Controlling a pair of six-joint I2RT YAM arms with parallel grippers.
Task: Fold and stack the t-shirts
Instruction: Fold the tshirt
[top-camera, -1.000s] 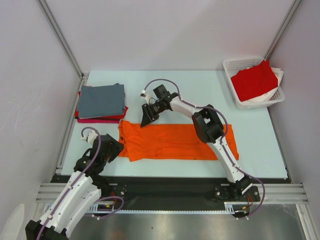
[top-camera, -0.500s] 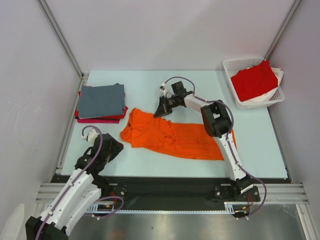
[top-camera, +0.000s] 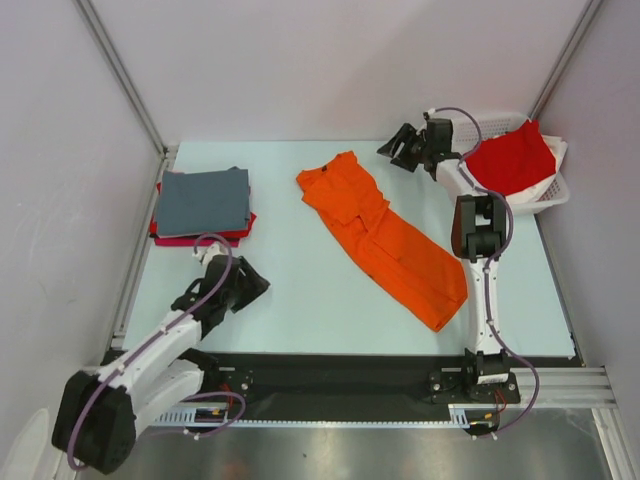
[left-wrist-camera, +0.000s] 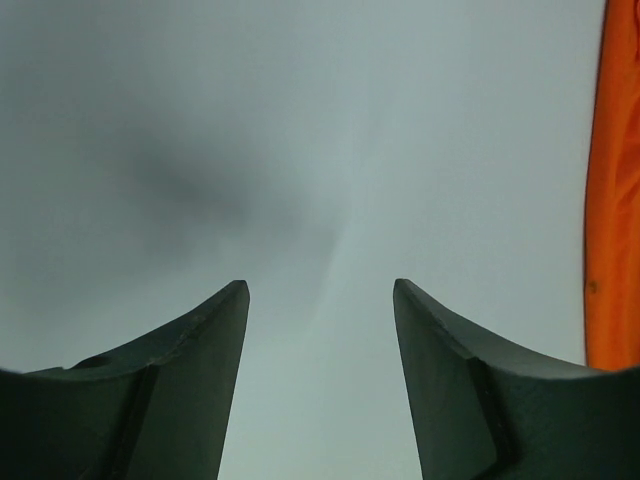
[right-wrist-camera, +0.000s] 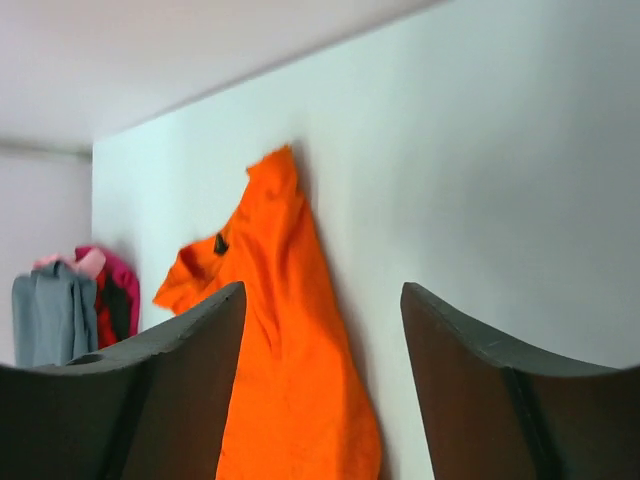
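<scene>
The bright orange t-shirt (top-camera: 385, 238) lies folded lengthwise and diagonal across the table, collar end at the back; it also shows in the right wrist view (right-wrist-camera: 285, 340) and at the edge of the left wrist view (left-wrist-camera: 614, 200). A folded slate grey t-shirt (top-camera: 203, 200) tops a stack with red and magenta cloth (top-camera: 200, 238) at the left. A red t-shirt (top-camera: 508, 160) sits in the basket. My right gripper (top-camera: 395, 152) (right-wrist-camera: 322, 290) hovers open and empty at the back, right of the orange collar. My left gripper (top-camera: 258, 288) (left-wrist-camera: 320, 290) is open over bare table.
The white lattice basket (top-camera: 505, 210) stands at the back right corner, with the right arm's wrist close to its left rim. The grey-topped stack (right-wrist-camera: 55, 310) shows far left in the right wrist view. Walls close in on three sides.
The right gripper pulled the orange shirt's collar end back and to the right, let it go and moved toward the basket. The shirt swung from crosswise to diagonal. The left gripper moved slightly to the right.
</scene>
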